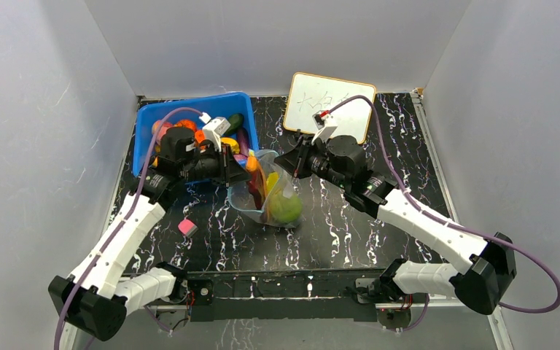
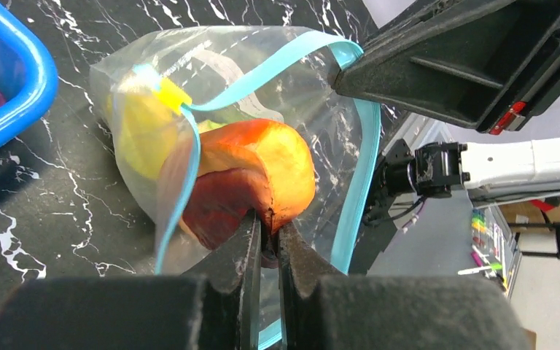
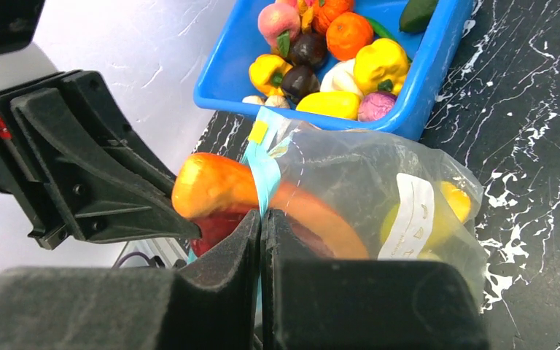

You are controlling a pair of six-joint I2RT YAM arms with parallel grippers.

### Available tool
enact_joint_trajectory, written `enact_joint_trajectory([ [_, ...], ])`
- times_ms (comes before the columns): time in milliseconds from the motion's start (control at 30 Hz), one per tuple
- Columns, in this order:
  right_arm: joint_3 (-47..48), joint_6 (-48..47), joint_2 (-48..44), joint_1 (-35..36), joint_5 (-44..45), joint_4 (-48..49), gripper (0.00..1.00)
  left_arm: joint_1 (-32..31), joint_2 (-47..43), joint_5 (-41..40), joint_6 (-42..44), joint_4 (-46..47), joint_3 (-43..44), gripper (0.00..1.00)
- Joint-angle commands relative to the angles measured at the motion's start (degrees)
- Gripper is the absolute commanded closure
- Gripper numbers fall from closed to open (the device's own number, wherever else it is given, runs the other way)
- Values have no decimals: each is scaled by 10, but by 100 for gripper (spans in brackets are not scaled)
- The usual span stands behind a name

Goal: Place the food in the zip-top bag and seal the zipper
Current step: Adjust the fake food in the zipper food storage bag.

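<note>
The clear zip-top bag (image 1: 273,195) lies mid-table with its mouth held open, and a green round fruit (image 1: 286,209) sits inside. My left gripper (image 2: 270,230) is shut on the thin edge of the orange-and-dark-red slice (image 2: 262,171), which lies across the bag's mouth, partly inside. The blue-teal zipper (image 2: 277,69) loops around the slice and carries a yellow tab (image 2: 171,95). My right gripper (image 3: 262,215) is shut on the zipper (image 3: 266,171) at the mouth's rim. Through the bag (image 3: 364,168) I see the slice (image 3: 211,186) and yellow food (image 3: 448,200).
The blue bin (image 1: 189,117) with several more toy fruits and vegetables stands at the back left, right behind the left gripper (image 1: 244,171). A whiteboard (image 1: 329,106) lies at the back right. A small pink cube (image 1: 187,227) sits front left. The two grippers face each other closely.
</note>
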Motion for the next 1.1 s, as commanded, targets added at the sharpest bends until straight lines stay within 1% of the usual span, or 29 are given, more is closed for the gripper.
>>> enact_joint_trajectory([
  [0, 36, -12, 6, 0, -36, 68, 100, -5, 37, 64, 39, -55, 39, 100],
  [167, 51, -44, 16, 0, -47, 75, 100, -8, 80, 87, 51, -90, 77, 100],
  [233, 57, -50, 23, 0, -63, 85, 100, -9, 93, 114, 45, -83, 81, 100],
  [333, 60, -50, 36, 0, -75, 89, 100, -15, 109, 124, 43, -71, 86, 100],
  [433, 65, -46, 48, 0, -96, 94, 100, -17, 129, 111, 51, -86, 101, 100],
  [600, 65, -52, 48, 6, -120, 101, 100, -19, 170, 62, 60, -140, 131, 100],
  [700, 61, -60, 46, 11, -135, 102, 100, -19, 183, 25, 50, -153, 139, 100],
  [833, 54, -65, 50, 18, -157, 109, 100, -19, 204, 8, 28, -153, 145, 100],
  [867, 51, -63, 50, 18, -154, 107, 100, -20, 206, 2, 23, -152, 148, 98],
  [933, 40, -55, 47, 18, -143, 112, 100, -20, 204, -13, 17, -149, 155, 92],
  [967, 35, -50, 44, 18, -132, 113, 100, -20, 203, -21, 16, -152, 162, 86],
  [1033, 31, -37, 41, 17, -98, 93, 100, -20, 194, -32, 14, -154, 175, 65],
  [1067, 32, -34, 39, 17, -73, 80, 100, -20, 184, -37, 13, -154, 178, 59],
])
